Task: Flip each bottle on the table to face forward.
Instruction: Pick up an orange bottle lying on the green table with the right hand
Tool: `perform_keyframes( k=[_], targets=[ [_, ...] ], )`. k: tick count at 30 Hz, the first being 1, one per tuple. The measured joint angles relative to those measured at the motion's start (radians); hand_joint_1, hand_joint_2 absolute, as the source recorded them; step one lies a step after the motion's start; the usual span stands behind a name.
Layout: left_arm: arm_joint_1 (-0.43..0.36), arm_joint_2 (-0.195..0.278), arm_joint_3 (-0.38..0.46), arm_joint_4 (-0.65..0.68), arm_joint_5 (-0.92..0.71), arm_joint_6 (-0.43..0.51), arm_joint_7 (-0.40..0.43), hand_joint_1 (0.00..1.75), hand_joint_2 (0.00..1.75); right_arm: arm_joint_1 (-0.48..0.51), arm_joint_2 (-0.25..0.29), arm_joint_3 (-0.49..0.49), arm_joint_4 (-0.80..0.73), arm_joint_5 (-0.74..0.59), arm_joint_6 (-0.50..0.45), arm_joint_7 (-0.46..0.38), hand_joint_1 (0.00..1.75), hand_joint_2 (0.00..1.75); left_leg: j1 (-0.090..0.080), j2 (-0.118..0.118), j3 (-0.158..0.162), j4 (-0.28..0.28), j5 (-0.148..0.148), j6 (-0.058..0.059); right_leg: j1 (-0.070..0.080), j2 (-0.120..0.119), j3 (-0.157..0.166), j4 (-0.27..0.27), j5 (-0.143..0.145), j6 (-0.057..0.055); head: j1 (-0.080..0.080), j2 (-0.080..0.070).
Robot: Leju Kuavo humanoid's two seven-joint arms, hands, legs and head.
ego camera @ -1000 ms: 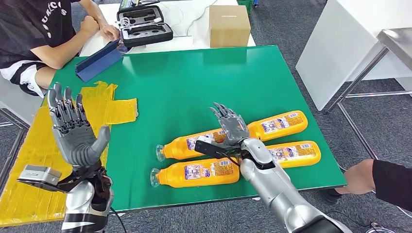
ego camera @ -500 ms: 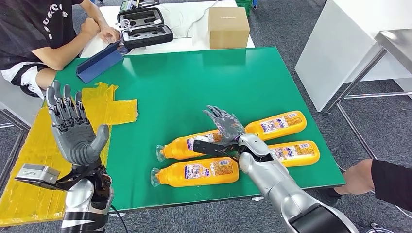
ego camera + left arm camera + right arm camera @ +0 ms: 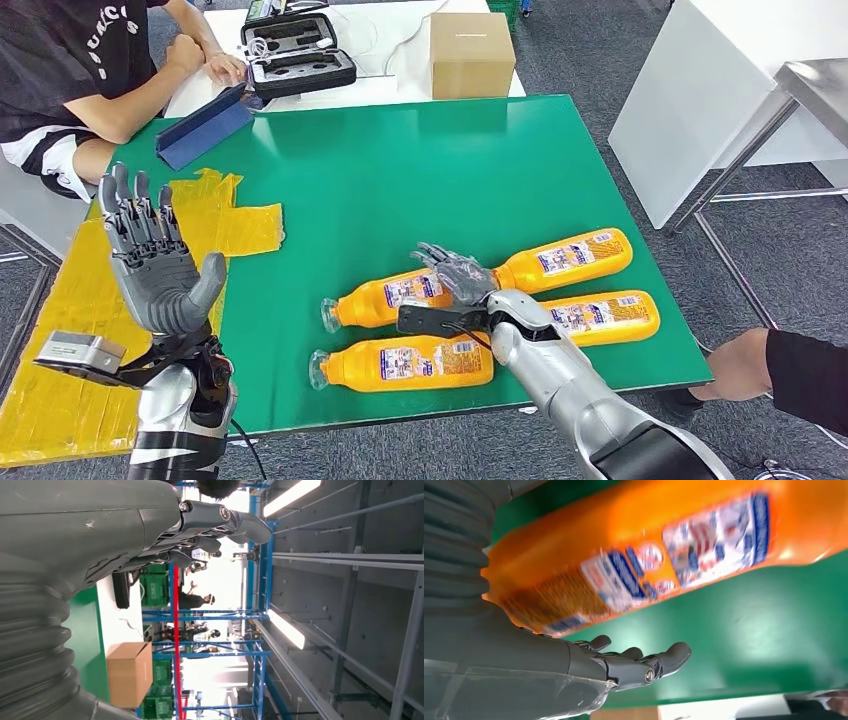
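Four orange bottles lie on their sides on the green surface (image 3: 400, 170), near the robot's edge, in two rows. Far-left bottle (image 3: 385, 297), far-right bottle (image 3: 570, 255), near-left bottle (image 3: 405, 362), near-right bottle (image 3: 600, 315). Caps on the left pair point to the robot's left.

Right hand (image 3: 457, 271) hangs low over the far-left bottle's base end, fingers spread, clamped on nothing. In the right wrist view the fingers (image 3: 639, 661) lie just beside an orange bottle body; contact cannot be told through the blur.

Left hand (image 3: 150, 265) raised beside the surface, palm facing the robot, fingers apart, holding nothing, above the yellow taped sheet (image 3: 215, 215).

A person sits at the far-left corner by a blue folder (image 3: 200, 125); another person's leg (image 3: 780, 365) shows off the near-right corner.

Risks, as judged:
- Round bodies, packed close. A push on the far-left bottle likely rolls it into its neighbours and turns their labels.
- Smooth plastic. A flat-handed roll may slip and leave the label half turned.
- Near row sits close to the edge; a nudge could send one off.
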Motion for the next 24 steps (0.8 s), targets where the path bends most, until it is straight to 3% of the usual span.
perform_keyframes(
  k=[8, 11, 18, 24],
  targets=[
    [-0.005, 0.0, 0.0, 0.011, 0.004, -0.002, 0.0, 0.0, 1.75, -0.003, 0.001, 0.001, 0.015, -0.009, 0.013, -0.001, 0.0, 1.75, 0.0, 0.0, 0.0, 0.0, 0.0, 0.0, 0.0, 0.0, 0.0, 0.0, 0.0, 0.0, 0.0, 0.0],
    [-0.009, 0.0, 0.0, 0.019, 0.005, -0.003, 0.0, 0.0, 1.75, -0.013, 0.003, 0.004, 0.032, 0.008, 0.002, 0.042, 0.0, 1.75, 0.0, 0.0, 0.0, 0.0, 0.0, 0.0, 0.0, 0.0, 0.0, 0.0, 0.0, 0.0, 0.0, 0.0],
    [-0.015, -0.002, 0.0, 0.037, 0.008, -0.008, 0.0, 0.0, 1.75, -0.058, 0.011, 0.047, 0.111, 0.104, -0.018, 0.175, 0.2, 1.75, 0.0, 0.0, 0.0, 0.0, 0.0, 0.0, 0.0, 0.0, 0.0, 0.0, 0.0, 0.0, 0.0, 0.0],
    [-0.018, -0.003, 0.0, 0.047, 0.009, -0.008, 0.0, 0.0, 1.75, -0.08, 0.019, 0.086, 0.157, 0.153, -0.016, 0.236, 0.33, 1.75, 0.0, 0.0, 0.0, 0.0, 0.0, 0.0, 0.0, 0.0, 0.0, 0.0, 0.0, 0.0, 0.0, 0.0]
  ],
)
